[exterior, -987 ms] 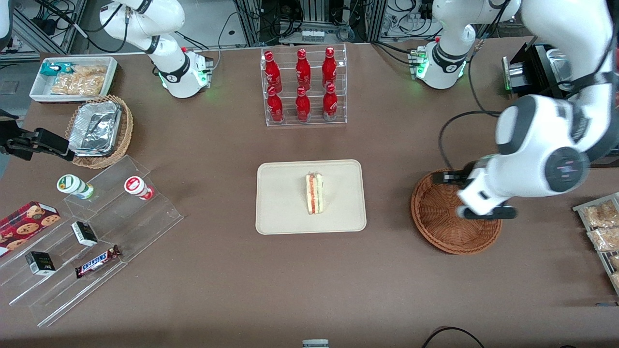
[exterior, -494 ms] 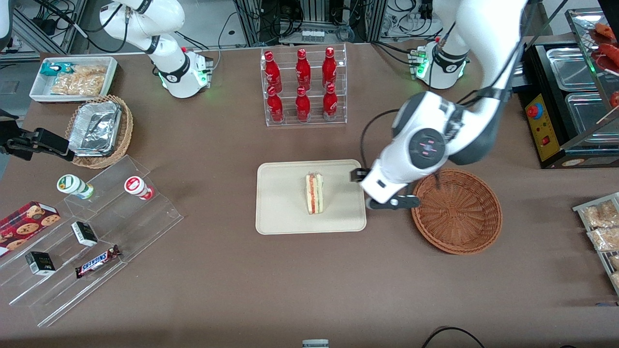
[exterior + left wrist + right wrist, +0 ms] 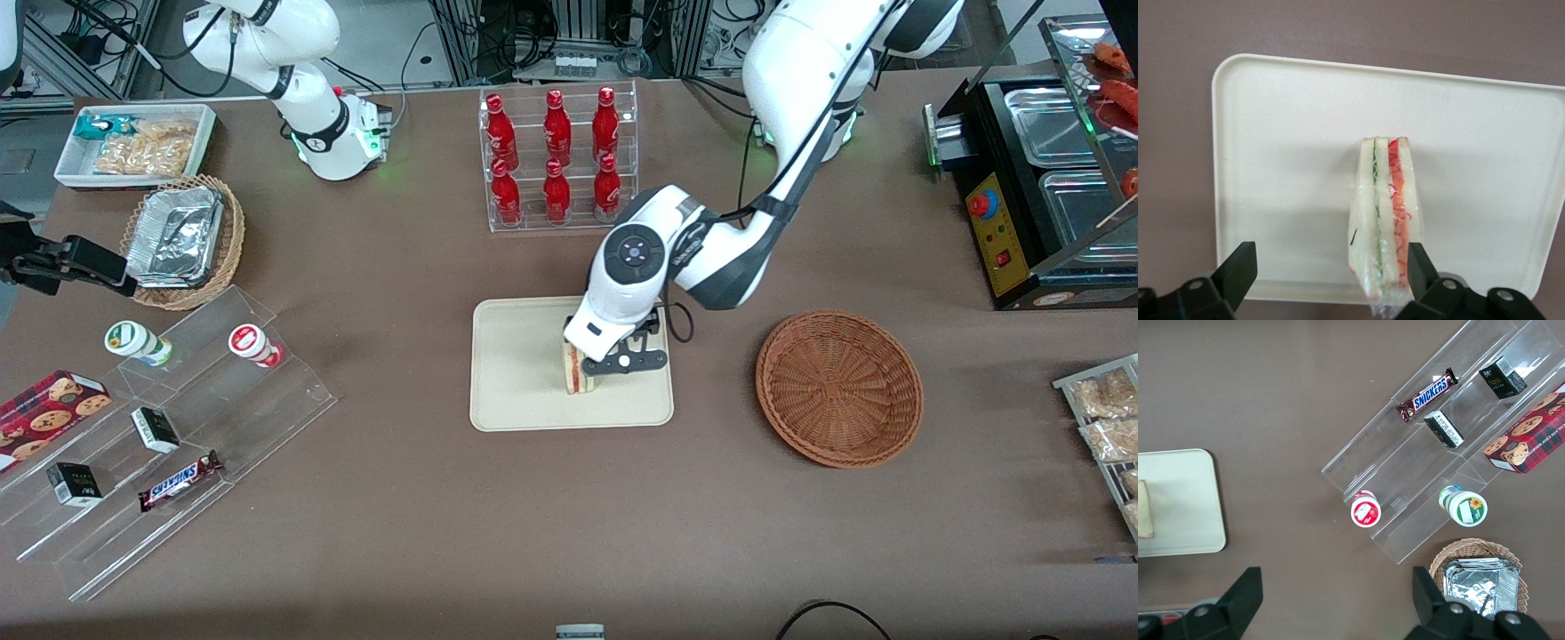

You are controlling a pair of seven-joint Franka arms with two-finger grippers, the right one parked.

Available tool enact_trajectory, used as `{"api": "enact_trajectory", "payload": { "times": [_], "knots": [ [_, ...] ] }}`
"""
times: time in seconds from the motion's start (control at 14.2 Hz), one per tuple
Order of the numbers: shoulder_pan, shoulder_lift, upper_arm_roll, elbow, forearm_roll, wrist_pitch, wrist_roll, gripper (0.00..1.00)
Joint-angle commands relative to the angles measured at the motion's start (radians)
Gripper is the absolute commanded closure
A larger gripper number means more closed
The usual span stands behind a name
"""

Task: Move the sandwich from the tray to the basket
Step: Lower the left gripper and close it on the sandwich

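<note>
Gripper (image 3: 626, 356) above tray (image 3: 520, 382), 2 fingers (image 3: 1238, 272) apart; sandwich (image 3: 1386, 213) on tray.

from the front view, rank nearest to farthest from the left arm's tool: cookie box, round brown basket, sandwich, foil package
The tool is above the tray.
1. sandwich, on the tray
2. brown basket, beside the tray
3. foil package, toward the parked arm's end of the table
4. cookie box, same end, nearer the front camera
</note>
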Motion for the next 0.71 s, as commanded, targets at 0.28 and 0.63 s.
{"api": "enact_trajectory", "payload": {
  "times": [0.28,0.63],
  "knots": [
    [-0.075,0.097,0.015,0.132,0.071,-0.008,-0.132,0.01],
    [-0.099,0.126,0.017,0.132,0.103,0.019,-0.183,0.00]
  ]
}}
